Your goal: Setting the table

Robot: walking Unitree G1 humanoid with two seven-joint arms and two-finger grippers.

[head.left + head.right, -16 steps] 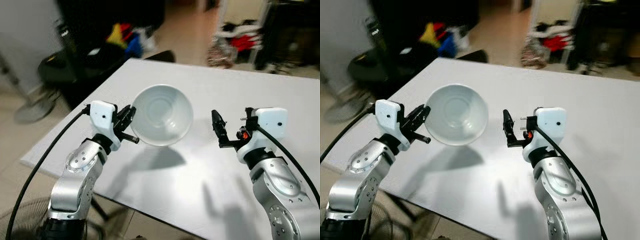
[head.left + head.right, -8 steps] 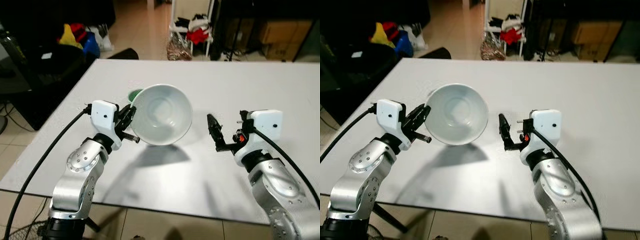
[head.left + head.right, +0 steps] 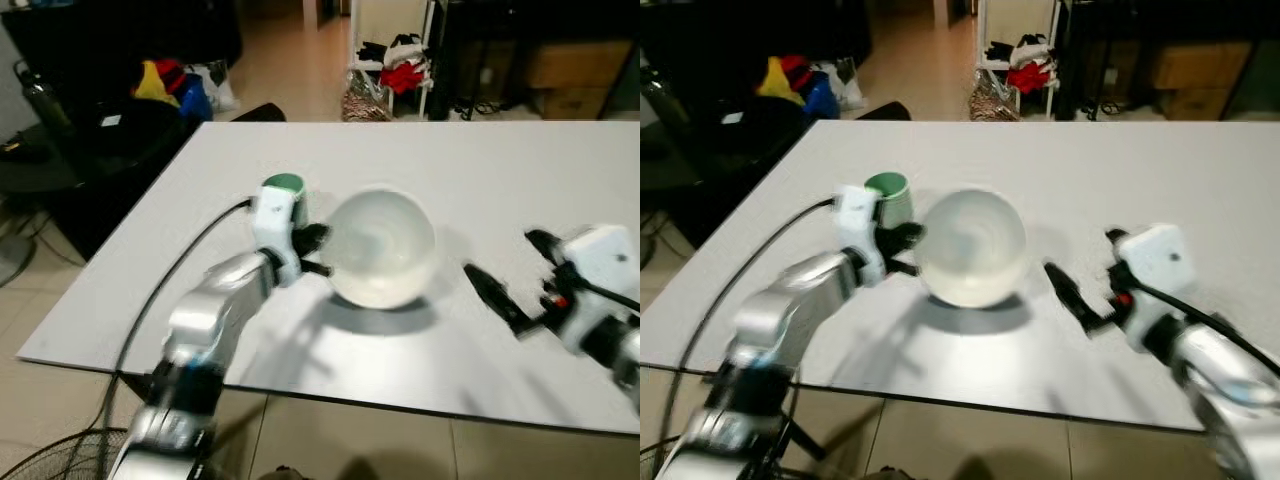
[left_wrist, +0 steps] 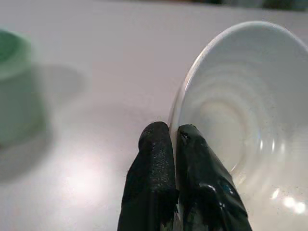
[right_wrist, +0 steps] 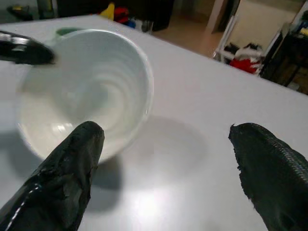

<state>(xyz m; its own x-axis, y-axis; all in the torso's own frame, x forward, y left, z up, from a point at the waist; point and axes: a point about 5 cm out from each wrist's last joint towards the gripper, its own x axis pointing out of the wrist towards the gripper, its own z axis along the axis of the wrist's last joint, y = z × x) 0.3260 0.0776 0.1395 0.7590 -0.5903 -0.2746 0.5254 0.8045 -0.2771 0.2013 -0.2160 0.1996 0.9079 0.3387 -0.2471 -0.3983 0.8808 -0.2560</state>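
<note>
A white bowl (image 3: 382, 247) is held low over the white table (image 3: 480, 160), tilted, with its shadow just below it. My left gripper (image 3: 314, 252) is shut on the bowl's left rim; the left wrist view has both black fingers (image 4: 159, 178) pinching the rim of the bowl (image 4: 240, 110). My right gripper (image 3: 510, 290) stands open to the bowl's right, apart from it, fingers (image 5: 67, 168) spread wide with nothing between them. A green cup (image 3: 283, 190) stands on the table just behind my left wrist.
The table's near edge (image 3: 330, 400) runs across the lower part of the eye views, with tiled floor below. A fan (image 3: 50, 465) sits on the floor at the lower left. Dark furniture, coloured bags (image 3: 175, 85) and clothes (image 3: 400, 65) lie beyond the far edge.
My left arm has reached forward and right and lowered the bowl toward the table. My right gripper has moved right. The camera has shifted, and the green cup is now plainly seen.
</note>
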